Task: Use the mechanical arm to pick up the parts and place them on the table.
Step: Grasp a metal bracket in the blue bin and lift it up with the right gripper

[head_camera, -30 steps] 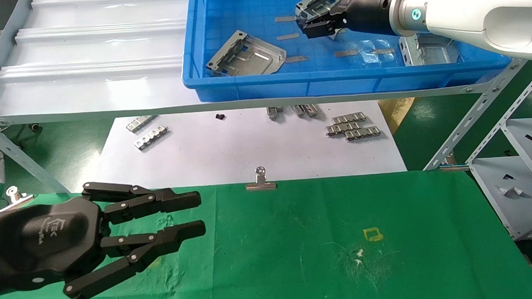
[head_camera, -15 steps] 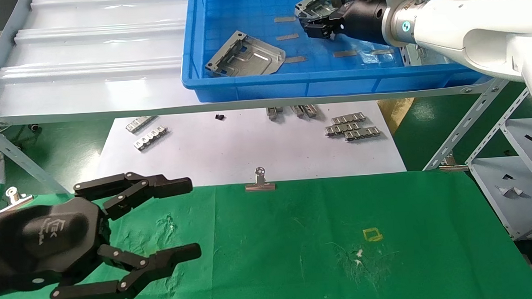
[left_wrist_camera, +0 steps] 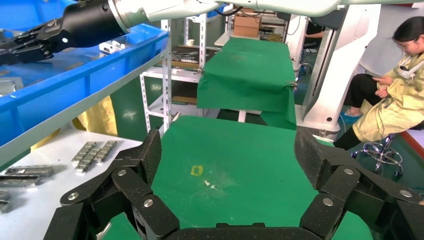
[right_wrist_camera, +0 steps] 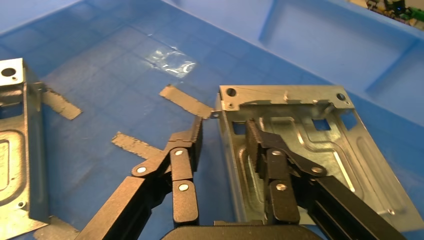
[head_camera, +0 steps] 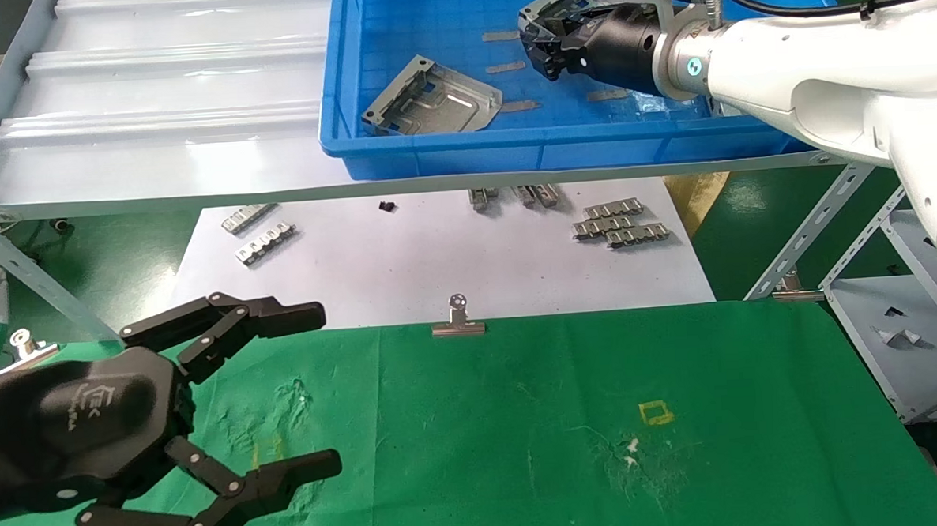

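While the right tool (head_camera: pixel 542 42) is still closing on a part (right_wrist_camera: pixel 300 145) in the blue bin (head_camera: pixel 448 149), the left tool (head_camera: pixel 300 397) has spread wide above the tabletop's (head_camera: pixel 523 419) near-left corner, so placing remains.

The green-clothed bench (head_camera: pixel 523 419) fills the lower frame, with a yellow square mark (head_camera: pixel 655 412) right of centre and a binder clip (head_camera: pixel 458 319) on its upper edge.
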`<state>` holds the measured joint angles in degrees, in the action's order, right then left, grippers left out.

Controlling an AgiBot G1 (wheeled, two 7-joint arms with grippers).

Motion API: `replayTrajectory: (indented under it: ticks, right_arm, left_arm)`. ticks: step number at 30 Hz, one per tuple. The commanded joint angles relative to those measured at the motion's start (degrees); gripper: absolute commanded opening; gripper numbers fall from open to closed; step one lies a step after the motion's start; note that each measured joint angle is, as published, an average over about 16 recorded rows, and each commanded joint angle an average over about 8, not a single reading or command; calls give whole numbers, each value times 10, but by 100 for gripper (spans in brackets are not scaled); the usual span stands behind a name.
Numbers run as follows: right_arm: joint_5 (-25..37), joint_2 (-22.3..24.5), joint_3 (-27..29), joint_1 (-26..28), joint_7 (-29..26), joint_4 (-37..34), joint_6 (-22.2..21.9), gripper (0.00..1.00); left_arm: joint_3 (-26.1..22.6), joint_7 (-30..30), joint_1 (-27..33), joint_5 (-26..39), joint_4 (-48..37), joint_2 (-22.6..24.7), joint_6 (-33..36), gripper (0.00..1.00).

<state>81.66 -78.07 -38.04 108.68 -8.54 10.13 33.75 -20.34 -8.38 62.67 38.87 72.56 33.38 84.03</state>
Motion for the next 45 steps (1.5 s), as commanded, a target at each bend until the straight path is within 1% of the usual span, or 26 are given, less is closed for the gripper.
replayTrajectory:
  ticks: [1,9,16,20,24,28,34,40,45]
  right_arm:
    - [-2,0,-5,-3,0,6,-1,0]
    - [-12,1,-25,-5,0,10,-7,0]
    - [-27,5,-32,8,9,5,-2,0]
    - [-35,9,-32,22,22,-3,13,0]
    - [-43,19,-30,37,40,-12,43,0]
    - [-52,36,-26,53,62,-19,91,0]
    - [-67,72,-18,73,100,-21,183,0]
    - [-75,111,-15,90,138,-16,298,0]
    - [-82,142,-15,101,167,-12,410,0]
  left_arm:
    - [0,0,0,0,0,0,0,100]
    - [0,0,0,0,0,0,0,100]
    - [0,0,0,0,0,0,0,100]
    - [0,0,0,0,0,0,0,100]
    - [0,0,0,0,0,0,0,100]
    - [0,0,0,0,0,0,0,100]
    - [0,0,0,0,0,0,0,100]
    - [0,0,0,0,0,0,0,100]
    - [0,0,0,0,0,0,0,100]
